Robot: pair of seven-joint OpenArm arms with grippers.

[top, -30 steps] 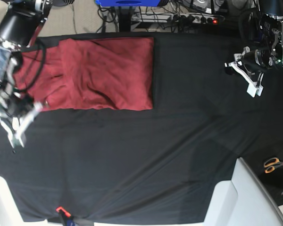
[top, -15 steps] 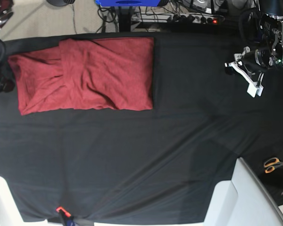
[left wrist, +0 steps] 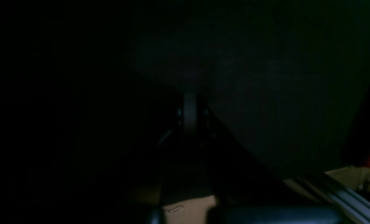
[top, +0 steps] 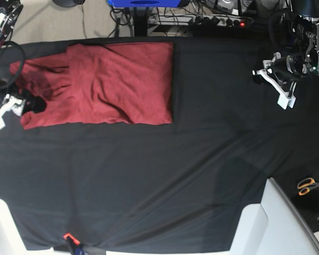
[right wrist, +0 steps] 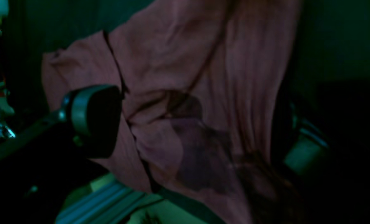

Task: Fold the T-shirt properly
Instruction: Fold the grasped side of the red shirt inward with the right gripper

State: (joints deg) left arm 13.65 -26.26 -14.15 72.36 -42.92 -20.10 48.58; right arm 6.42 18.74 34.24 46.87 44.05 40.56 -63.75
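In the base view, my right fingers hung released and spread wide at the left edge of the frame, grasping nothing, just over the end of the brick-red soft knit T-shirt. It lay folded into a rough rectangle in the upper left on the black-draped counter. My left fingers were clenched at the upper right, well apart from it.

Looks like a robotics lab: workbench draped w/ a plain black cloth, tangled black cables and a power strip w/ a red light behind it, orange-handled scissors at the edge.
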